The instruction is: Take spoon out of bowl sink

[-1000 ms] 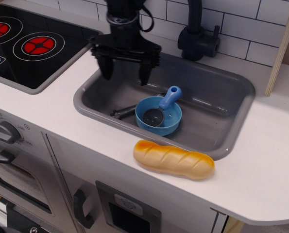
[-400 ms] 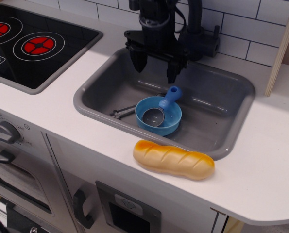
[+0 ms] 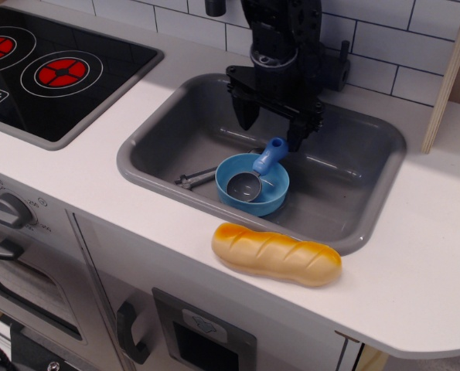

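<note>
Observation.image shows the spoon (image 3: pixel 259 169) lying in the bowl (image 3: pixel 253 185) in the sink (image 3: pixel 353 178); likely light, rigid, smooth plastic, best pinched across its chunky blue handle; the gripper (image 3: pixel 270 128) hovers above, jaws spread wide, empty.

We see our black arm coming down from the top of the frame, wrist held vertical. Our gripper (image 3: pixel 270 124) points straight down with its two dark fingers (image 3: pixel 244 114) spread wide apart, nothing held between them, the tips hanging free in the air.
</note>
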### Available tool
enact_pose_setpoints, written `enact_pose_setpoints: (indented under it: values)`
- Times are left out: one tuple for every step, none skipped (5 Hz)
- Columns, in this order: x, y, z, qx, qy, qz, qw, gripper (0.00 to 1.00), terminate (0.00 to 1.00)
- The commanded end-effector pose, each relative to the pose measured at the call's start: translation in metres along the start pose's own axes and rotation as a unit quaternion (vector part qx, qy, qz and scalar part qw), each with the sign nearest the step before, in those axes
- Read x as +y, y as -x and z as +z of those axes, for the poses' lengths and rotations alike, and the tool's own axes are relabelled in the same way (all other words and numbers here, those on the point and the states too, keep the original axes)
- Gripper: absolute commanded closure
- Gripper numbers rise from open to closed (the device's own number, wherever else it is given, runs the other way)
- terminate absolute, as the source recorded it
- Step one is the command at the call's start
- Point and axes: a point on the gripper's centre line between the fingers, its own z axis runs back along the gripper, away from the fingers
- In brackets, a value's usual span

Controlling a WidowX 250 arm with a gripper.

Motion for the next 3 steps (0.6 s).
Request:
enact_pose_setpoints:
  values:
    - [-0.0065, -0.0122, 0.0120, -0.028, 0.013, 0.008, 0.9995, 0.00, 0.00]
    - [-0.0064, -0.0098, 0.0093, -0.024, 0.010, 0.015, 0.9996, 0.00, 0.00]
    - [-0.0068, -0.0089, 0.0047, -0.021, 0.008, 0.012, 0.9997, 0.00, 0.00]
